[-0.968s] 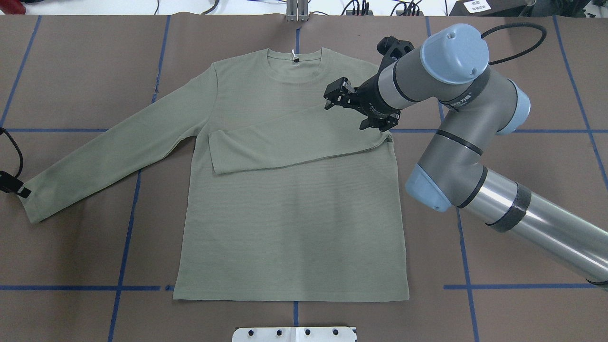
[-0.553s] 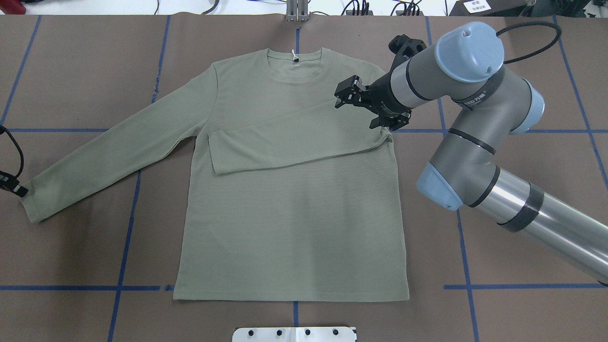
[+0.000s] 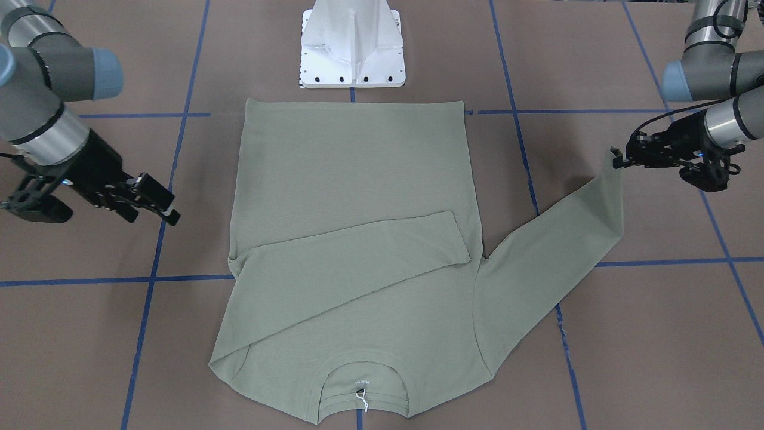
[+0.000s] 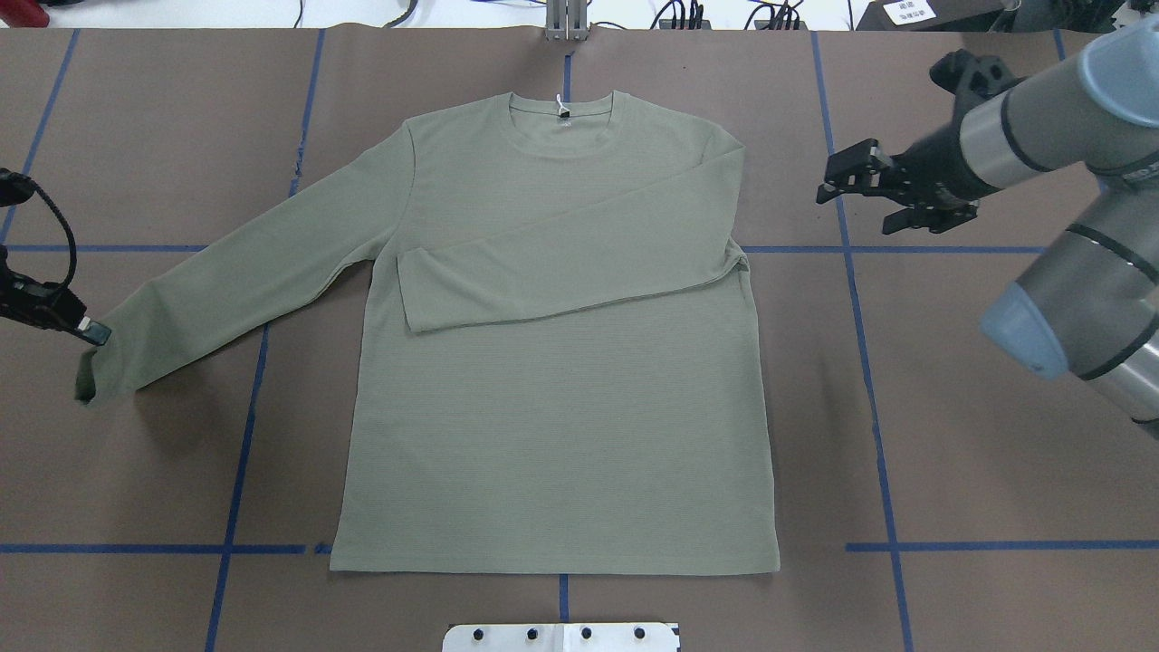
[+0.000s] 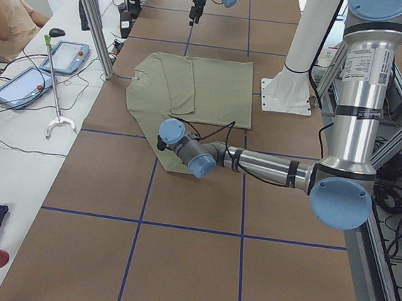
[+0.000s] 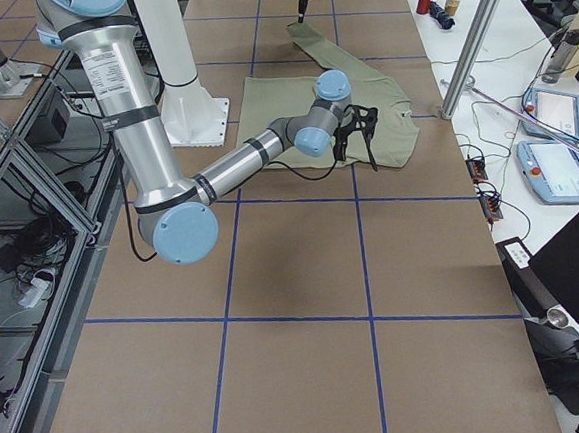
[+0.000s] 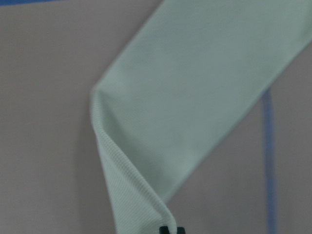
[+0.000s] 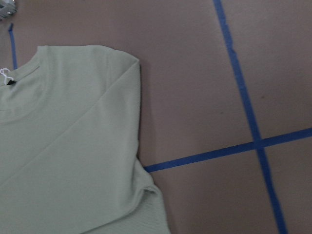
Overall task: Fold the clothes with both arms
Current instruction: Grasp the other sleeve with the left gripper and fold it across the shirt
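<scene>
Near white pedestal (image 3: pixel 352 54): shirt (image 3: pixel 358 173), cuff (image 3: pixel 615 174) pinched by left gripper (image 3: pixel 621 159); right gripper (image 4: pixel 838 177) spread.

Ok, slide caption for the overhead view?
Left gripper pinches the shirt's outstretched cuff; other sleeve folded across chest; right gripper open, clear.

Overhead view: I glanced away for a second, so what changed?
The right gripper swung off the shirt toward the robot's right, open and empty. The left gripper, shut on the outstretched sleeve's cuff, lifted it and drew it inward. The shirt's body and folded sleeve stayed put.
</scene>
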### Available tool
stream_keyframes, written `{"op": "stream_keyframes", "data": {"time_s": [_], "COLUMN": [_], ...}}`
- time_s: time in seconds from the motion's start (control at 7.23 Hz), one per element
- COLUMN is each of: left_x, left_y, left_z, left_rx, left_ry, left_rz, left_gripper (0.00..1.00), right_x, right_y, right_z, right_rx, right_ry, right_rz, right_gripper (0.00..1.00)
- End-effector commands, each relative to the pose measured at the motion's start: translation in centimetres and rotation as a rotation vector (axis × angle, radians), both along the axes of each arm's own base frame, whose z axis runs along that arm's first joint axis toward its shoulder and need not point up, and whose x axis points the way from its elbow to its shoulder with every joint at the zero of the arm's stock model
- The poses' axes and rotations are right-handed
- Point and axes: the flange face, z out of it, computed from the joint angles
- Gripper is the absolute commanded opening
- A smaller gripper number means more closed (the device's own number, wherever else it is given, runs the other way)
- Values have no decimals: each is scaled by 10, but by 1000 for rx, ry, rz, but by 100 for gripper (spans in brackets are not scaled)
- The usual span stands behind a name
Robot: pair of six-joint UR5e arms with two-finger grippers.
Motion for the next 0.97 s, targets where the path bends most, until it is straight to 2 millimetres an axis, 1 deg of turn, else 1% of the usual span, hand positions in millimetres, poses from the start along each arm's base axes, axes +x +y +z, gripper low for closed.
{"op": "stream_keyframes", "data": {"time_s": [0.0,0.14,0.28,0.41,0.55,0.69,0.83], "left_x": [72,148,202,258,315,368,408], "left_y": [-30,-32,-53,-59,-53,-51,-71], "left_z": [-161,-245,-319,-363,-388,-400,-417], "left_rx": [-111,-230,-275,-271,-273,-285,-317], "left_ry": [81,84,96,95,96,147,196], "left_rz": [-26,-45,-132,-164,-228,-318,-391], "left_gripper": [0,0,0,0,0,0,0], "right_x": [80,109,122,124,124,124,125], "right_y": [11,19,21,21,21,22,24], "right_z": [71,98,109,110,112,114,117], "right_rx": [34,72,91,91,87,85,78], "right_ry": [59,97,110,111,113,112,115], "right_rz": [-32,-49,-61,-59,-58,-61,-59], "right_gripper": [99,99,99,99,100,100,100]}}
